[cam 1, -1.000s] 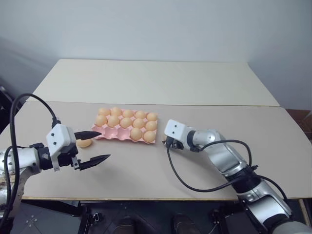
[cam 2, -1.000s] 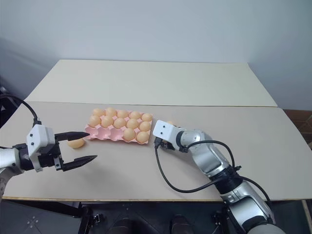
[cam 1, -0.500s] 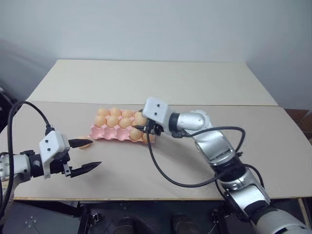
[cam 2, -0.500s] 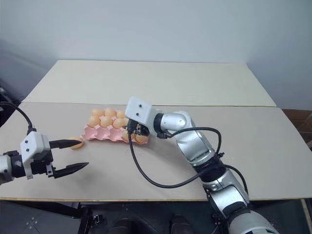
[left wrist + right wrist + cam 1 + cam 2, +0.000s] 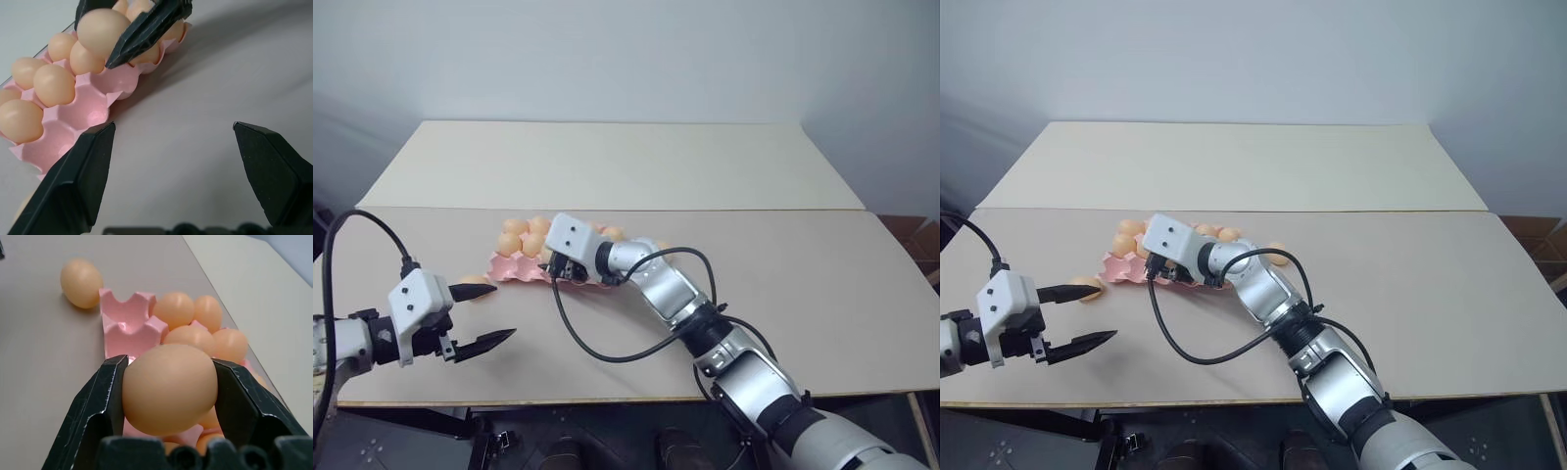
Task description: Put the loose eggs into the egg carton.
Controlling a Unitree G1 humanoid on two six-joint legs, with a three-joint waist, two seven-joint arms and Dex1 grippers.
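Note:
The pink egg carton lies mid-table with eggs in most cups and empty cups at its near left end. My right gripper hovers over that end, shut on an egg. One loose egg rests on the table just left of the carton, and another lies to the carton's right, behind my right arm. My left gripper is open and holds nothing. It stands near the table's front left, its upper fingertip close to the left loose egg.
A second, paler table adjoins at the back, with a seam between the two. The front table edge runs just below my left gripper. Black cables loop from both wrists over the tabletop.
My right gripper has swung left with its egg, from the carton's right side to above the carton's near left end. The left gripper has barely shifted.

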